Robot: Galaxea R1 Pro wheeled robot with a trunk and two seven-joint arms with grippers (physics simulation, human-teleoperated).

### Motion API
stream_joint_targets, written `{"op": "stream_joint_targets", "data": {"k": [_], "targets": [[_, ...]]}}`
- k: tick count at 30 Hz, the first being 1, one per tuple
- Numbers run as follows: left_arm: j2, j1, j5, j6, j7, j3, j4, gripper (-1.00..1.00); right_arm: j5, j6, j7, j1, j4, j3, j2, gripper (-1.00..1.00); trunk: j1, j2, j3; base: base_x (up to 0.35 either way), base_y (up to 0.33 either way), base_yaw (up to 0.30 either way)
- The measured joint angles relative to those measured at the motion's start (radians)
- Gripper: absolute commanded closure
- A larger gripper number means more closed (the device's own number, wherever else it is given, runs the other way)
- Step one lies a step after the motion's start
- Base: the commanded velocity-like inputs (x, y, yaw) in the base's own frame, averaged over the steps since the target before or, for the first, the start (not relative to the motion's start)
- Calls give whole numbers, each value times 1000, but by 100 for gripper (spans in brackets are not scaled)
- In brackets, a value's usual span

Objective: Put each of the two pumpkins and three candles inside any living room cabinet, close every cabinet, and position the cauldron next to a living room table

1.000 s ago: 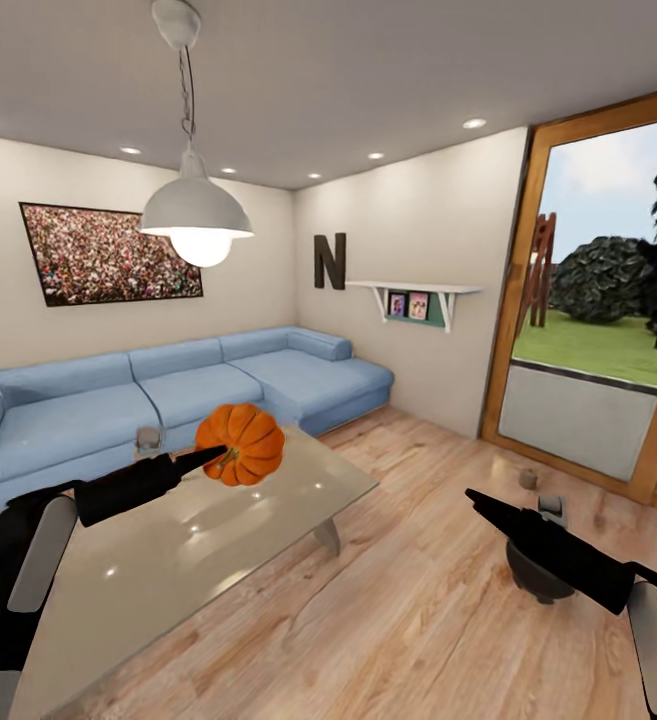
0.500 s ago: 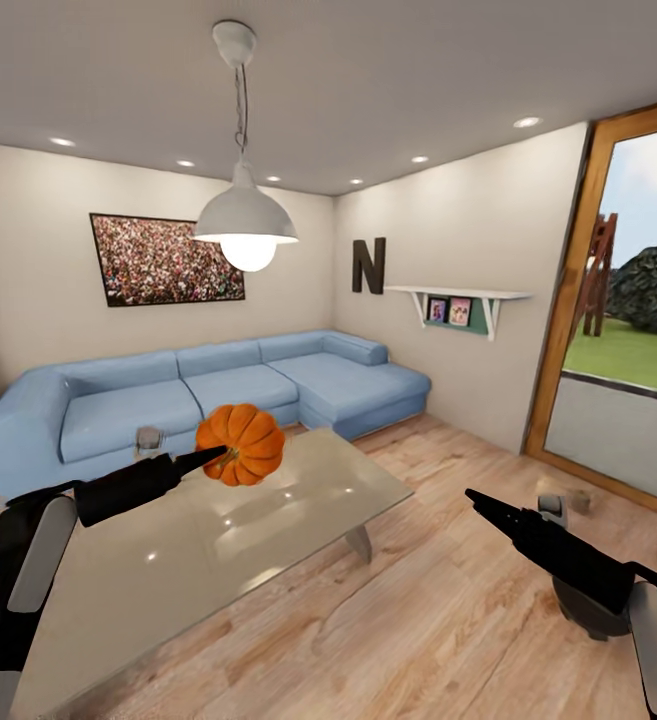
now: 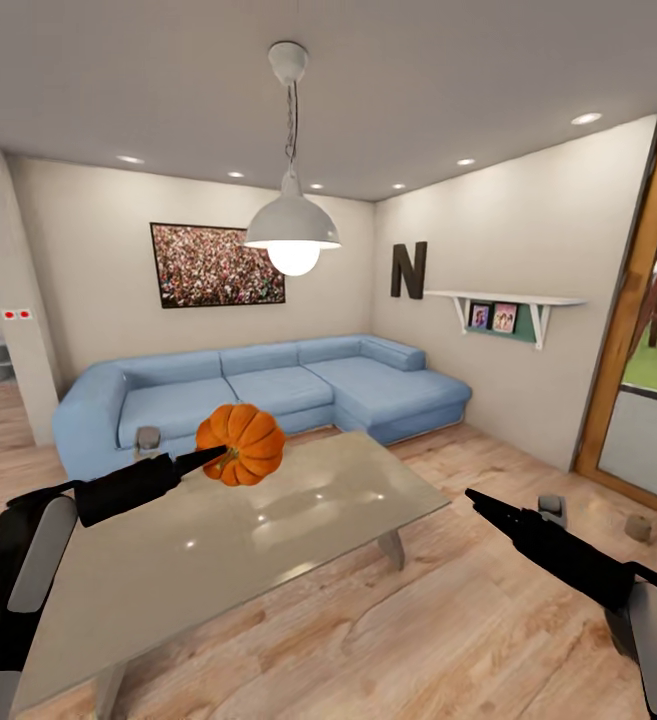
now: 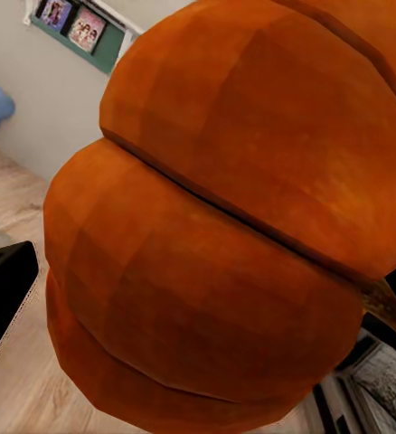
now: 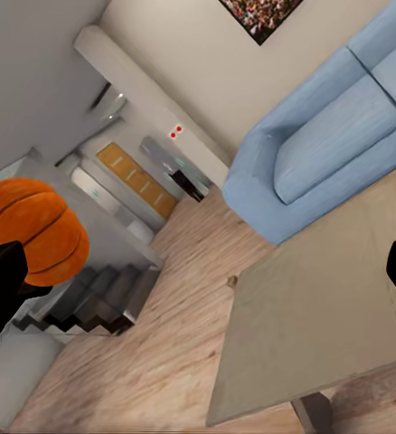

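Blue corner sofa (image 3: 268,385) stands against the far wall. The glass worktop (image 3: 238,550) lies in front of the sofa, surface glossy, grey legs visible at its near and right corners. Wooden floor (image 3: 438,620) surrounds the worktop. A white pendant lamp (image 3: 291,225) hangs above the worktop's far edge.

One pumpkin (image 3: 240,443) is held in the air above the worktop's far-left portion, between worktop and sofa in the head view. The left gripper (image 3: 213,457) has its fingers clamped on the pumpkin.

The right gripper (image 3: 473,497) hovers off the worktop's right side, over the floor; finger state cannot be determined.

A small grey candle (image 3: 638,528) sits on the floor, well right of the worktop, near the glass door.
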Motion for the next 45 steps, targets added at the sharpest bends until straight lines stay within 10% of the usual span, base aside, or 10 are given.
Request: {"op": "stream_joint_targets", "data": {"k": [45], "targets": [[0, 0, -1, 1, 0, 0, 1, 100, 0, 0, 0, 0, 0, -2, 0, -100, 0, 0, 40, -101, 135, 257]]}}
